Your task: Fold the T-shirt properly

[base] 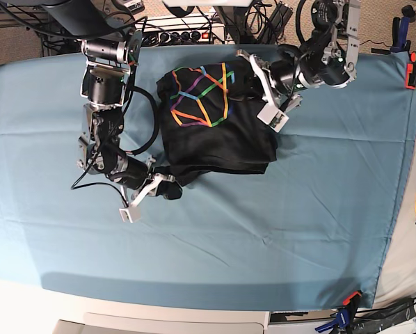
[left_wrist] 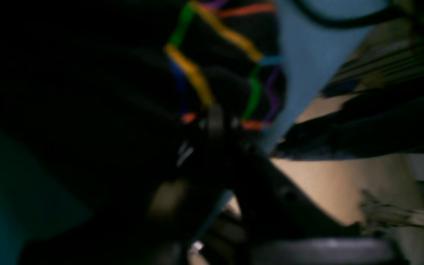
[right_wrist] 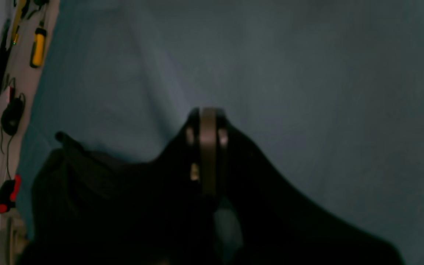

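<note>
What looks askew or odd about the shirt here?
The black cotton T-shirt with multicoloured line print lies bunched and crooked on the blue table cloth, its lower-left corner pulled out where the right gripper pinches it.

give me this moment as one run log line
stage: mid-fold | left gripper: shut on T-shirt | right gripper: shut on T-shirt | print: facing up | cloth: blue

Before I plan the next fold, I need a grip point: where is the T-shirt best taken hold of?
Probably the near hem corners of the T-shirt, approached from the sides: it lies bunched, print up, with loose edges there. The right tool already pinches the left corner; the left tool holds the far edge.
</note>
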Available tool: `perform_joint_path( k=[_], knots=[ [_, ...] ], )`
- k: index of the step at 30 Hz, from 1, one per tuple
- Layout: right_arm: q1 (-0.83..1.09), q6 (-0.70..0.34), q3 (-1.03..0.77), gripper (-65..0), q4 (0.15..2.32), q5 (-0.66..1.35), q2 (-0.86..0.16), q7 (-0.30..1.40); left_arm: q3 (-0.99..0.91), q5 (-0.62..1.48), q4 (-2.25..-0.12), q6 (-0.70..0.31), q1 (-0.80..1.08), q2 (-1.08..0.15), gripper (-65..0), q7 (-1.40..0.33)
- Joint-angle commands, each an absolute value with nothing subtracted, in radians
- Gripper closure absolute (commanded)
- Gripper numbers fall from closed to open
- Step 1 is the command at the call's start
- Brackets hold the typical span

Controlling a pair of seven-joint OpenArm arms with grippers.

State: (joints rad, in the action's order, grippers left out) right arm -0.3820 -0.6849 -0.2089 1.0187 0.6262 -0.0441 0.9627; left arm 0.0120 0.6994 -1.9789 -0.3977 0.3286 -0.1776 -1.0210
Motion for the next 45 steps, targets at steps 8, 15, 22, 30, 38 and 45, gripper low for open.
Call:
perform_joint_path(
  k=[8,15,22,30,38,45],
  knots=[
    [-0.416,-0.698,-0.210,0.0,1.034,0.601,-0.086,0.920,0.011,0.483,-1.994,-0.268,0.330,-0.181,0.0,-0.999],
    [-0.416,-0.698,-0.211,0.0,1.043,0.602,-0.154,0.926,0.010,0.326,-2.001,-0.252,0.305,-0.184,0.0,-0.999],
    [-0.404,-0.698,-0.212,0.0,1.239,0.759,-0.279,1.171,-0.045,0.216,-2.123,-0.175,0.290,-0.281,0.0,-1.009],
    [-0.202,-0.698,-0.212,0.0,1.471,0.871,-0.464,1.309,-0.315,0.296,-2.258,-0.177,0.488,-0.319,0.0,-1.035],
    [0.266,-0.698,-0.224,0.0,1.798,0.862,-0.546,1.324,-0.563,0.472,-2.356,-0.205,0.729,-0.317,0.0,-1.067],
    [0.683,-0.698,-0.384,0.0,2.030,0.852,-0.525,1.298,-0.592,0.566,-2.356,-0.239,0.919,-0.303,0.0,-1.069]
  ],
)
